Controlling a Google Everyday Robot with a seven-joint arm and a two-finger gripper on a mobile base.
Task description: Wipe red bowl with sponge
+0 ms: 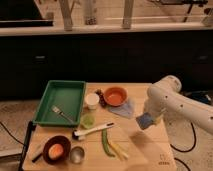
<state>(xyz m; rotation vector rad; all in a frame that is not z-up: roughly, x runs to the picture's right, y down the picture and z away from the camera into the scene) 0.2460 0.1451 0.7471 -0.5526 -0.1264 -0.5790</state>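
The red bowl (pixel 115 96) is small, round and orange-red, and stands at the back middle of the wooden table (pixel 150 150), right of a white cup (pixel 91 100). My gripper (pixel 146 121) hangs from the white arm (pixel 167 97) at the right. It is shut on the blue-grey sponge (pixel 145 121) and holds it above the table. The sponge is to the right of the bowl and nearer the front, apart from it.
A pale blue-grey cloth (pixel 125 107) lies between bowl and gripper. A green tray (pixel 56 95) with a fork (pixel 62 113) is at the left. In front lie a small green cup (pixel 87 121), a white-handled brush (pixel 95 130), green beans (pixel 107 142), a dark brown bowl (pixel 56 149) and a metal cup (pixel 77 154).
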